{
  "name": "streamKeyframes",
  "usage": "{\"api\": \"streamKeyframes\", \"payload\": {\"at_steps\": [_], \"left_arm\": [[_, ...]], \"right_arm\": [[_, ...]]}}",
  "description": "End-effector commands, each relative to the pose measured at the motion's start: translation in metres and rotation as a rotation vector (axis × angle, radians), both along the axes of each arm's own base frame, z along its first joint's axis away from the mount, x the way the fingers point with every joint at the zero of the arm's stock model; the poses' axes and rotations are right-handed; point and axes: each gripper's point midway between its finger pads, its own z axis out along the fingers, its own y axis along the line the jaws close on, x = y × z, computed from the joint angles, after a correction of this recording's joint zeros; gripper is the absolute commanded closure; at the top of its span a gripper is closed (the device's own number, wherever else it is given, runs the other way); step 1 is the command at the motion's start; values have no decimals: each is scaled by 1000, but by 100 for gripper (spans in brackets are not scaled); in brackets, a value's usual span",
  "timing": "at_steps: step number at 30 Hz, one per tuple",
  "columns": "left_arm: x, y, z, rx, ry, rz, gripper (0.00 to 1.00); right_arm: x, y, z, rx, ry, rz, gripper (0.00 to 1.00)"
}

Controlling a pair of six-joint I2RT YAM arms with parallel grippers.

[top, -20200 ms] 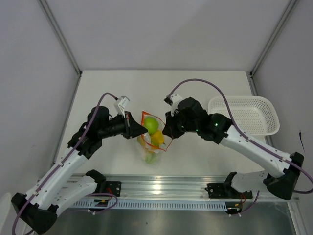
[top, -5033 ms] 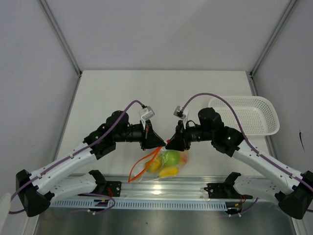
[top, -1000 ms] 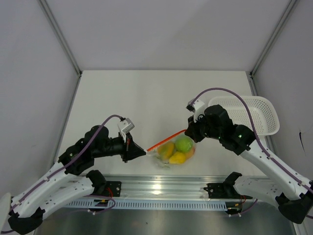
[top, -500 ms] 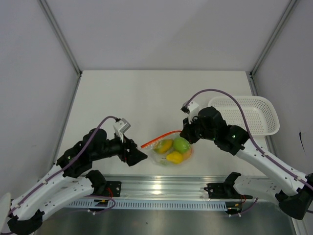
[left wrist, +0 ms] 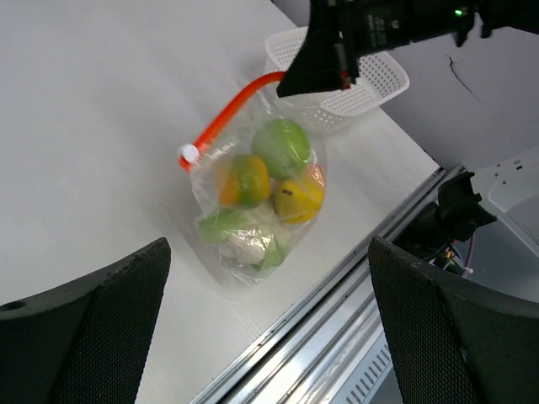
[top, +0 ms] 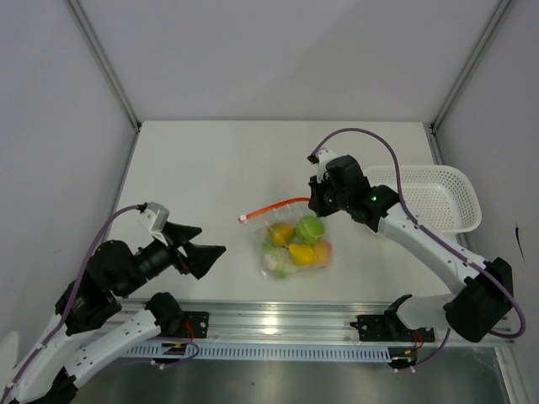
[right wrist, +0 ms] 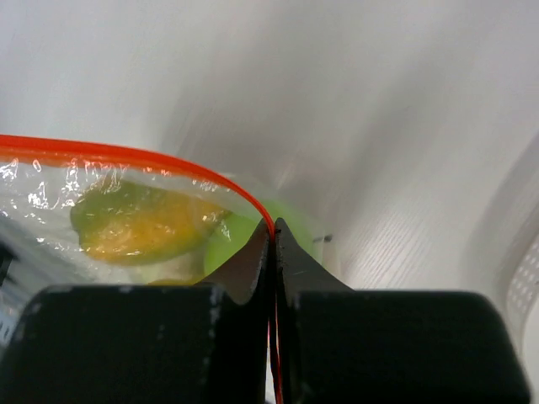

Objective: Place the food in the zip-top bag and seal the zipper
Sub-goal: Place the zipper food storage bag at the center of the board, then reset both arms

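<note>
White table point(top: 194, 168): right end effector point(top: 313, 204) clamped on zipper point(top: 274, 205); left end effector point(top: 212, 239) wide, well apart frm bag point(left wrist: 205, 187).

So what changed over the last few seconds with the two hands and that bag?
The left hand let go of the zipper, opened and pulled back to the near left. The right hand, still pinching the zipper's other end, drew the zip-top bag slightly away from the near edge. The food stays inside; the basket hasn't moved.
</note>
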Motion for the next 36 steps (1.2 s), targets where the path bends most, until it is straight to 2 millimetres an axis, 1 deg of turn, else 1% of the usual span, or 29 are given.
{"api": "streamKeyframes", "payload": {"at_steps": [1,3,4,6,7,8,9,12,13,14,15,16,18,20,21,22,24,25,26,27,28,29,30,31,32,33,34,35,36], "left_arm": [[-2,11,6,15,-36,23,0],[-7,9,3,17,-23,-7,0],[-9,8,0,22,-11,-16,1],[-15,5,-3,15,4,-46,0],[-16,5,-6,16,9,-50,0],[-17,5,-7,18,11,-52,1],[-17,7,-10,21,15,-47,1],[-19,11,-13,23,22,-40,0],[-20,12,-13,18,23,-37,0],[-21,13,-14,17,28,-36,1],[-21,13,-16,19,35,-37,0],[-22,13,-16,13,44,-37,0],[-23,11,-18,-5,54,-38,0],[-24,9,-20,-23,58,-43,1],[-24,7,-23,-29,69,-46,0],[-23,5,-24,-35,74,-50,1],[-22,2,-26,-42,89,-53,1],[-20,-1,-30,-42,98,-55,0],[-20,-3,-32,-46,104,-57,0],[-19,-5,-36,-48,121,-57,1],[-18,-8,-41,-47,131,-58,1],[-17,-10,-38,-64,126,-63,1],[-16,-14,-43,-73,145,-64,0],[-15,-16,-43,-83,150,-65,0],[-13,-20,-49,-92,161,-66,1],[-13,-23,-50,-116,176,-67,1],[-12,-25,-50,-129,185,-66,0],[-8,-34,-59,-188,219,-66,1],[-11,-34,-57,-195,215,-81,1]], "right_arm": [[55,-5,21,49,-55,-135,100],[77,-9,24,44,-47,-184,100],[88,-9,4,14,0,-204,100],[110,-14,5,29,20,-247,100],[118,-12,-14,9,64,-253,100],[125,-13,-18,4,75,-265,100],[135,-11,-12,7,60,-273,100],[151,-7,-32,-43,88,-275,97],[162,-10,-26,-62,60,-293,94],[167,-10,-38,-87,82,-300,89],[171,-11,-40,-102,87,-307,82],[175,-13,-42,-124,86,-321,61],[180,-14,-40,-137,87,-329,40],[180,-25,-39,-172,75,-391,27],[178,-29,-33,-178,62,-415,6],[177,-39,-30,-205,48,-453,1],[165,-49,-29,-235,47,-488,1],[157,-53,-12,-225,15,-501,1],[149,-57,-6,-237,-6,-521,1],[136,-63,-14,-250,12,-531,1],[123,-65,9,-208,-26,-536,1],[110,-63,12,-203,-39,-532,1],[93,-66,0,-211,-16,-537,1],[77,-68,18,-161,-45,-539,1],[63,-62,18,-139,-44,-519,1],[44,-62,1,-130,-2,-522,1],[29,-65,14,-77,-23,-523,1],[-9,-63,8,-33,-25,-502,1],[-15,-66,-7,-49,7,-519,1]]}}
